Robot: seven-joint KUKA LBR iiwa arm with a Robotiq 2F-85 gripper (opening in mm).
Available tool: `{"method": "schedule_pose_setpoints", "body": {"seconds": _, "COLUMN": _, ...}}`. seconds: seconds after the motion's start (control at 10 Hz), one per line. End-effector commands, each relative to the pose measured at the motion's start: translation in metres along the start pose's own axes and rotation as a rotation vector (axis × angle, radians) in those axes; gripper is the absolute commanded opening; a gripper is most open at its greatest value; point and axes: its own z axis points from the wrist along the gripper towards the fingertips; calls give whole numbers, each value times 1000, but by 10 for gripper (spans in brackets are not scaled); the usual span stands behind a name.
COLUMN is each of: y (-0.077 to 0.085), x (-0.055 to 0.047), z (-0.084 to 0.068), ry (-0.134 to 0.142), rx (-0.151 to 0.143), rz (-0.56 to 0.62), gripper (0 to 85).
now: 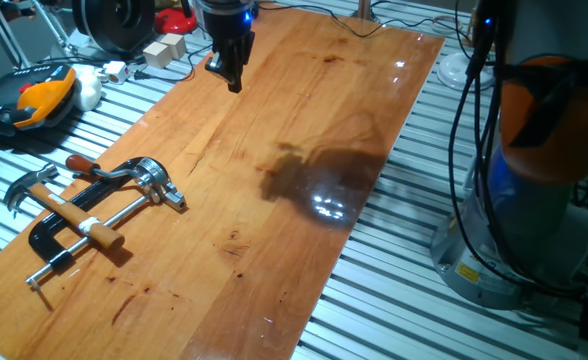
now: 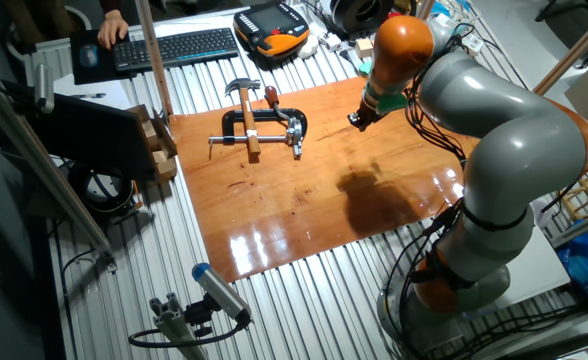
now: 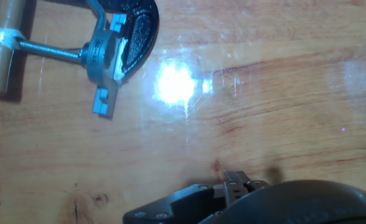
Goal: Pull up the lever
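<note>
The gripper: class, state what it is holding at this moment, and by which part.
Nothing. The gripper hangs above bare board, well apart from the lever on the clamp.

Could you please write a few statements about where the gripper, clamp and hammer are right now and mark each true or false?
1. The gripper is gripping the lever. False: it hangs above bare wood, well away from the clamp.
2. The hammer lies across the clamp's threaded rod. True.
3. The clamp stands upright on the wooden board. False: it lies flat on the board.
4. A hand rests by a keyboard beyond the board. True.
5. The lever's reddish tip points towards the robot's base. False: it points away from it.
</note>
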Motion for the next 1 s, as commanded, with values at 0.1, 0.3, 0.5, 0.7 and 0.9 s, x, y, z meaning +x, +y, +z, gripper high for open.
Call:
{"method": "schedule_pose_setpoints", "body": {"seconds": 0.1, "y": 0, "x": 0, "z": 0, "ry": -5, "rx": -22, "rz": -7, "gripper": 0}}
{"method": "schedule_pose_setpoints", "body": {"seconds": 0.3, "y": 0, "x": 0, "z": 0, "ry": -34, "rx": -38, "rz": -15, "gripper": 0}}
{"method": "schedule_pose_setpoints", "body": {"seconds": 0.5, "y": 0, "x": 0, "z": 0, "ry": -19, "rx": -26, "rz": -30, "gripper": 0}}
{"method": "schedule_pose_setpoints", "body": {"seconds": 0.7, "y": -1, "x": 12, "z": 0, "ry": -16, "rx": -17, "rz": -40, "gripper": 0}}
{"method": "schedule_pose_setpoints", "body": {"seconds": 0.9, "y": -2, "x": 40, "z": 5, "ry": -28, "rx": -18, "rz": -41, "gripper": 0}}
